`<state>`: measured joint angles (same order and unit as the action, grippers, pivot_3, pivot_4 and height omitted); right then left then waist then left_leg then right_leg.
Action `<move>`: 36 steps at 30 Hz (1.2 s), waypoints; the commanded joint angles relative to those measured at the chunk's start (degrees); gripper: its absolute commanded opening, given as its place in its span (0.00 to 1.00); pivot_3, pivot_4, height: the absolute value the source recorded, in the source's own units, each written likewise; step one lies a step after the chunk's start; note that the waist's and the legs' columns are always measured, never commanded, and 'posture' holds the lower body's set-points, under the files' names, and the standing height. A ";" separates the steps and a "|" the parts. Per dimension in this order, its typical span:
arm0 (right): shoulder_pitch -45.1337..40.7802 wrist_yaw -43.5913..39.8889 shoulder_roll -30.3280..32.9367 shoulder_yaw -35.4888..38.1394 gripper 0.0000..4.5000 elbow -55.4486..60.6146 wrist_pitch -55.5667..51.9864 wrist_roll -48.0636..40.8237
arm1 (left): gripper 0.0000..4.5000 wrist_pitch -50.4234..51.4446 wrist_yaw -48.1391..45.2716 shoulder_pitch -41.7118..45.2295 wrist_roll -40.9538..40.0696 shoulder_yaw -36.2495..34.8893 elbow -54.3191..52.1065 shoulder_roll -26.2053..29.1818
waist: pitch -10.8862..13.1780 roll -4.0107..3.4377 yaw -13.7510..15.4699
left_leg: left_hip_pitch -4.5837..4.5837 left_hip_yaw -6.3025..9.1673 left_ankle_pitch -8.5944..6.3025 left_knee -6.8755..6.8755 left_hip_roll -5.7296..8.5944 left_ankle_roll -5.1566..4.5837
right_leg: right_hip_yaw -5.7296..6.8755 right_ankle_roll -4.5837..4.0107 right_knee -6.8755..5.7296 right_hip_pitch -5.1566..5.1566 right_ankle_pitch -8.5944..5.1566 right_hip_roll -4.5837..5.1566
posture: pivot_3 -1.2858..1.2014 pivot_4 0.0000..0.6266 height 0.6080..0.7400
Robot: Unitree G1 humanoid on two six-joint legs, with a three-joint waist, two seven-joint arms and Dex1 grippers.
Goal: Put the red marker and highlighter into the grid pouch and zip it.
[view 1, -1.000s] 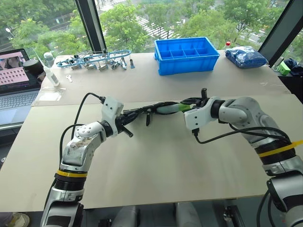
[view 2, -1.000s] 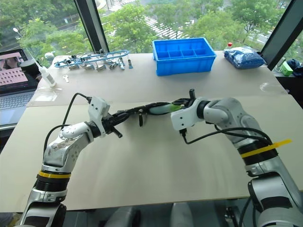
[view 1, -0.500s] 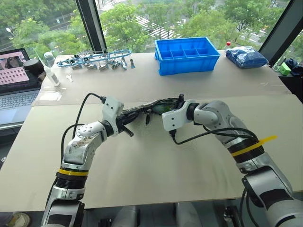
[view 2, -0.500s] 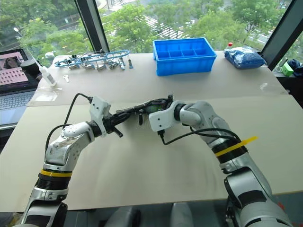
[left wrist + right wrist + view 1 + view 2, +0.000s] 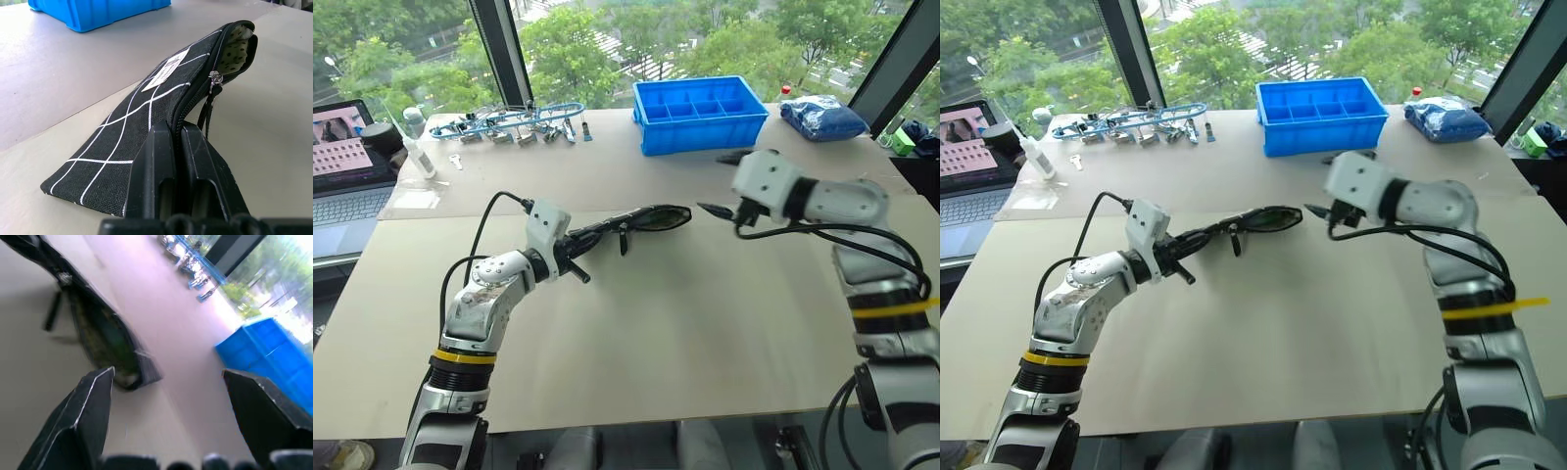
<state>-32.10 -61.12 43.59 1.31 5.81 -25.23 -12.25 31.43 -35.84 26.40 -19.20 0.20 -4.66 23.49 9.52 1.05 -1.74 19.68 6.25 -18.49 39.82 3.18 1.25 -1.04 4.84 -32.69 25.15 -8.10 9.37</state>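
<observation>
Pinching the closed end of the grid pouch [image 5: 146,122], the left claw [image 5: 576,247] has its two black fingers [image 5: 156,166] pressed together on the fabric and holds the pouch roughly level just above the worktop [image 5: 636,333]. The pouch is soft, thin fabric and looks light; it sags and folds where unsupported, so a grip on the seam edge beside the zipper track serves better than a grip on the flat panel. The zipper slider [image 5: 214,78] sits partway along, with its black pull strap [image 5: 623,240] hanging below; the far end gapes open. The strap is limp and thin, so the slider body looks the surer place to take hold for closing. A green shape, probably the highlighter [image 5: 115,350], shows inside the open mouth; the red marker cannot be made out. To the right, the right claw [image 5: 720,186] is spread wide and empty, apart from the mouth.
</observation>
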 commanded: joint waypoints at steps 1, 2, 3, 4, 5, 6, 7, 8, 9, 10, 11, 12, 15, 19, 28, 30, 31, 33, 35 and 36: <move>8.25 -0.35 0.01 -1.32 0.87 8.78 -12.62 -6.59 | 0.00 -0.44 0.20 0.97 -0.64 -0.64 -2.02 -0.19 | -0.01 0.02 0.29 | -0.04 0.00 -0.02 0.00 -0.01 -0.03 | 0.02 0.00 0.01 -0.04 0.00 -0.02 | 0.52 0.24 1.00; 8.86 2.34 -2.82 -2.83 0.87 9.42 -15.15 -7.09 | 0.00 -0.33 0.22 0.95 -0.77 -0.33 -2.09 -0.60 | -0.01 0.01 0.12 | -0.06 -0.03 -0.04 0.02 0.01 -0.06 | -0.01 0.00 -0.02 -0.02 0.00 -0.01 | 0.52 0.24 1.00; 8.64 4.93 -5.91 -4.35 0.87 9.50 -17.28 -7.40 | 0.00 -0.28 0.14 0.70 -0.76 0.17 -2.30 -0.93 | -0.01 0.02 -0.14 | -0.09 -0.06 -0.10 0.03 0.01 -0.17 | -0.04 0.00 -0.10 -0.01 0.00 -0.01 | 0.52 0.24 1.00; 8.41 6.73 -8.15 -5.34 0.87 9.57 -18.86 -7.50 | 0.00 -0.25 0.08 0.51 -0.73 0.53 -2.45 -1.16 | -0.01 0.02 -0.48 | -0.13 -0.07 -0.11 0.04 -0.02 -0.20 | -0.05 -0.03 -0.15 -0.01 0.02 -0.03 | 0.52 0.24 1.00; 7.83 7.95 -9.84 -5.86 0.87 9.57 -20.23 -7.61 | 0.00 -0.23 0.09 0.34 -0.66 0.75 -2.60 -1.35 | -0.01 0.02 -0.58 | -0.18 -0.07 -0.09 0.04 -0.01 -0.17 | -0.08 -0.05 -0.25 -0.01 0.03 -0.03 | 0.52 0.24 1.00; 7.12 8.79 -11.10 -6.51 0.87 9.19 -20.59 -7.27 | 0.00 -0.20 0.12 0.30 -0.58 0.89 -2.59 -1.56 | -0.01 0.02 -0.51 | -0.27 -0.07 -0.08 0.03 -0.01 -0.16 | -0.11 -0.05 -0.36 -0.01 0.03 -0.03 | 0.52 0.24 1.00; 5.14 11.61 -13.93 -7.18 0.87 6.87 -21.04 -6.30 | 0.00 -0.10 0.22 0.26 -0.58 1.04 -2.70 -1.79 | 0.00 0.02 -0.47 | -0.27 -0.06 -0.06 0.03 -0.01 -0.12 | -0.11 -0.05 -0.37 -0.01 0.03 -0.03 | 0.52 0.24 1.00; 3.68 13.77 -15.94 -7.69 0.87 5.15 -21.37 -5.66 | 0.00 -0.04 0.30 0.23 -0.59 1.16 -2.80 -1.94 | -0.01 0.01 -0.49 | -0.28 -0.05 -0.03 0.04 -0.01 -0.08 | -0.11 -0.06 -0.40 -0.01 0.04 -0.03 | 0.52 0.24 1.00; 2.17 15.19 -17.65 -8.85 0.87 3.19 -20.50 -4.62 | 0.00 0.06 0.35 0.23 -0.67 1.20 -2.90 -2.05 | -0.01 0.01 -0.47 | -0.28 -0.05 -0.01 0.07 -0.01 -0.04 | -0.11 -0.12 -0.42 -0.01 0.08 -0.04 | 0.52 0.24 1.00; 0.60 16.64 -19.47 -9.52 0.87 1.18 -20.43 -4.12 | 0.00 0.15 0.41 0.19 -0.69 1.32 -3.08 -2.13 | -0.01 0.02 -0.49 | -0.30 -0.05 0.01 0.07 0.00 -0.02 | -0.11 -0.12 -0.43 -0.02 0.08 -0.03 | 0.52 0.24 1.00; -0.77 17.46 -21.02 -10.27 0.87 -0.56 -19.86 -3.67 | 0.00 0.21 0.41 0.11 -0.70 1.44 -3.27 -2.16 | -0.01 0.02 -0.46 | -0.32 -0.04 0.03 0.07 -0.01 0.02 | -0.11 -0.12 -0.43 -0.03 0.08 -0.05 | 0.52 0.24 1.00; -1.74 18.05 -22.11 -10.74 0.87 -1.82 -19.48 -3.36 | 0.00 0.26 0.42 0.04 -0.70 1.52 -3.41 -2.19 | -0.01 0.02 -0.38 | -0.31 -0.03 0.05 0.06 0.00 0.06 | -0.11 -0.13 -0.42 -0.02 0.08 -0.06 | 0.52 0.24 1.00; -4.82 19.54 -26.13 -11.12 0.87 -5.55 -19.17 -3.65 | 0.00 0.53 0.61 -0.32 -0.77 1.62 -4.04 -2.36 | -0.01 0.02 -0.36 | -0.29 0.02 0.20 0.04 0.00 0.33 | -0.07 -0.13 -0.39 0.00 0.08 -0.06 | 0.52 0.24 1.00; -9.09 21.57 -31.04 -11.30 0.87 -10.51 -17.85 -3.63 | 0.00 0.67 0.84 -0.75 -0.83 1.57 -4.47 -2.43 | -0.01 0.02 -0.63 | -0.25 0.00 0.19 0.04 0.03 0.32 | -0.07 -0.13 -0.35 0.05 0.08 -0.02 | 0.52 0.24 1.00; -11.86 21.90 -31.63 -10.57 0.48 -16.20 -14.08 -2.21 | 0.00 1.51 1.20 -1.50 -1.02 1.07 -5.74 -1.93 | -0.02 0.00 -0.73 | -0.25 0.00 0.19 0.00 0.02 0.32 | -0.05 -0.13 -0.39 0.11 0.08 -0.04 | 0.52 0.24 1.00; -11.24 21.07 -30.42 -10.12 0.32 -15.76 -13.91 -2.56 | 0.00 1.60 1.23 -1.37 -0.95 1.07 -5.69 -1.82 | -0.02 0.00 -0.75 | -0.25 0.00 0.19 0.00 0.01 0.32 | -0.05 -0.13 -0.40 0.11 0.08 -0.04 | 0.52 0.24 1.00; -11.06 20.89 -29.85 -9.69 0.25 -15.62 -14.12 -2.89 | 0.00 1.67 1.24 -1.28 -0.97 1.03 -5.69 -1.77 | -0.02 0.00 -0.75 | -0.25 0.00 0.19 0.00 0.01 0.32 | -0.05 -0.13 -0.40 0.11 0.08 -0.05 | 0.52 0.24 1.00; -10.87 20.59 -28.72 -8.87 0.10 -15.21 -14.48 -3.40 | 0.00 1.79 1.20 -1.21 -1.00 0.99 -5.72 -1.61 | -0.02 0.00 -0.77 | -0.25 0.00 0.18 0.00 0.01 0.31 | -0.05 -0.13 -0.40 0.11 0.08 -0.05 | 0.52 0.24 1.00; -10.75 20.53 -27.66 -8.26 0.01 -14.89 -14.72 -3.52 | 0.00 1.86 1.13 -1.24 -1.04 0.97 -5.81 -1.45 | -0.02 0.00 -0.78 | -0.25 0.00 0.18 0.00 0.00 0.31 | -0.05 -0.13 -0.40 0.11 0.08 -0.05 | 0.52 0.24 1.00; -10.69 20.53 -27.37 -8.12 0.01 -14.79 -14.77 -3.49 | 0.00 1.89 1.11 -1.27 -1.06 0.95 -5.87 -1.40 | -0.02 0.00 -0.81 | -0.25 0.00 0.18 0.00 0.00 0.31 | -0.05 -0.13 -0.40 0.11 0.08 -0.05 | 0.52 0.24 1.00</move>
<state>-42.41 -40.55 15.56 -8.46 -11.53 -40.63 -14.82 33.60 -34.55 24.63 -19.63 2.00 -8.13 21.40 9.50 1.05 -2.55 19.43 6.25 -18.31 39.82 3.17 1.56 -1.09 4.71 -33.09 25.26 -8.02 9.32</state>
